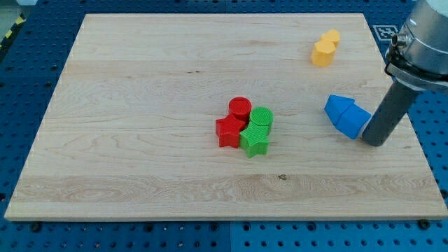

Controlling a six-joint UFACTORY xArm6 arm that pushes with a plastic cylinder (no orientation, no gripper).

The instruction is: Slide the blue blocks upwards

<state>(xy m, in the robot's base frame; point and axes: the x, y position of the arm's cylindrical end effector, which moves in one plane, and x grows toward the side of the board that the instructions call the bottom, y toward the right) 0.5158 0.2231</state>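
Observation:
Two blue blocks (347, 115) lie touching each other at the view's right, on the wooden board (140, 105). Their shapes are angular but hard to tell apart. My tip (372, 142) rests on the board just right of and slightly below the blue blocks, touching or nearly touching the lower one. The dark rod rises up to the right toward the arm's grey body (423, 42).
A red cylinder (240, 108), a red star (229, 131), a green cylinder (262, 117) and a green star (255, 142) sit clustered near the board's middle. Two yellow blocks (325, 49) lie at the top right. The board's right edge is close to my tip.

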